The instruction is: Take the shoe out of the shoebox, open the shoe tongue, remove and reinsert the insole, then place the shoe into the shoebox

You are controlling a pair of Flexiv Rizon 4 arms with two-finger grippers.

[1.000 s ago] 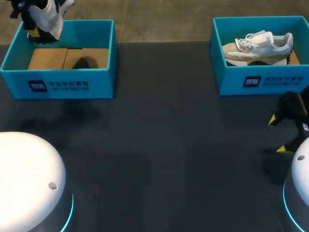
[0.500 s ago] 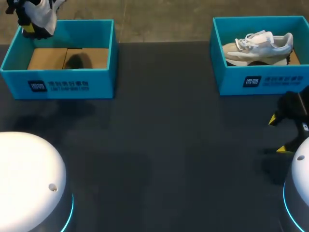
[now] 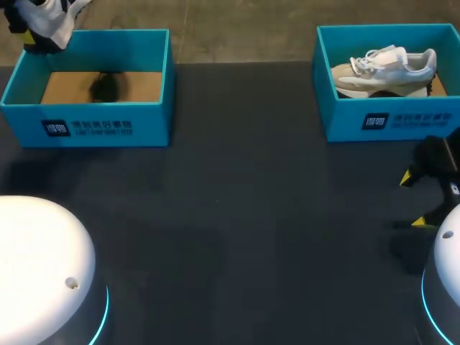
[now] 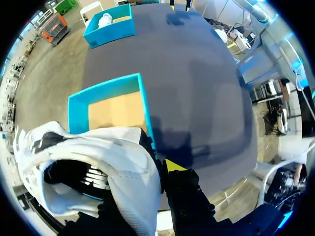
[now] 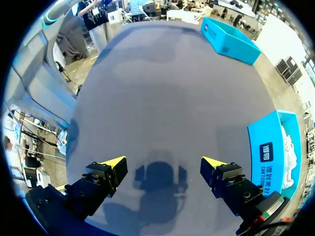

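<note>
My left gripper (image 3: 30, 34) hangs above the far left corner of the left blue shoebox (image 3: 93, 126), shut on a white shoe (image 3: 49, 17) that is lifted clear of the box. In the left wrist view the white shoe (image 4: 103, 152) fills the space beside one yellow fingertip (image 4: 172, 165); the other finger is hidden behind it. The empty shoebox (image 4: 142, 105) with its brown floor lies below. My right gripper (image 3: 419, 201) stands open low over the table at the right edge, its fingers (image 5: 112, 163) wide apart with nothing between them.
A second blue shoebox (image 3: 388, 118) at the back right holds another white-and-beige shoe (image 3: 384, 68). It shows beside the right gripper as a blue wall (image 5: 273, 152). Dark tabletop (image 3: 244, 215) spreads between the boxes and toward the front.
The left gripper has carried the white shoe to the left, out over the box's far left corner. The right arm has not moved.
</note>
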